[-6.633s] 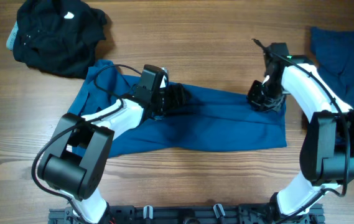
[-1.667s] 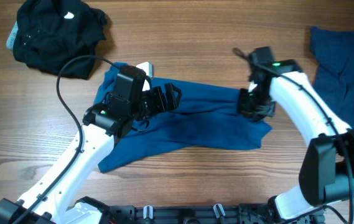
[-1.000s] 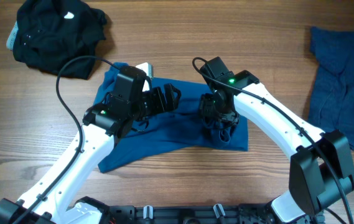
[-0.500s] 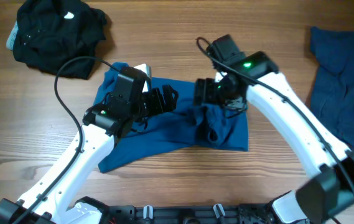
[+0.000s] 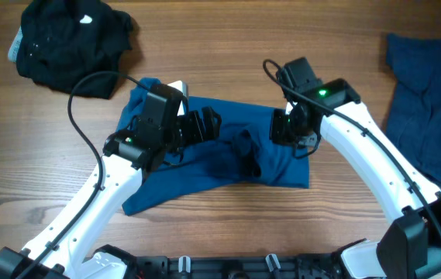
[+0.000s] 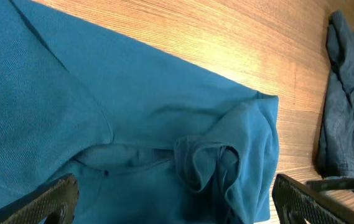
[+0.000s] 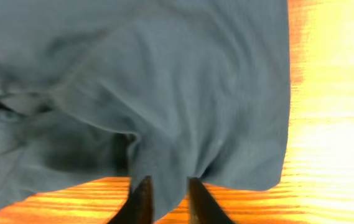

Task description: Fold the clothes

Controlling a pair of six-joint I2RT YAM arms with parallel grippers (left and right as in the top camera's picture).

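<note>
Polo shirt [image 5: 204,174] lay rumpled on the desk [image 5: 282,39] beneath both arms. Right fingers [image 7: 140,200] were nearly closed and empty, well above it; left fingers [image 6: 46,202] stood wide open well above the cloth. Between them sat a bunched lump [image 5: 243,151]; a one-sided pull would likely drag it and skew the fold. Farther out, a dull-blue garment [image 5: 429,101] and a black garment [image 5: 69,43] lay well apart.

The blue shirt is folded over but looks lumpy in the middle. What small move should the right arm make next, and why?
Probably grip the shirt's edge and draw the right gripper gently outward, toward the robot's right. It seems to hover empty above the blue shirt, and a crumpled fold bunches in the middle; light tension could flatten it.
</note>
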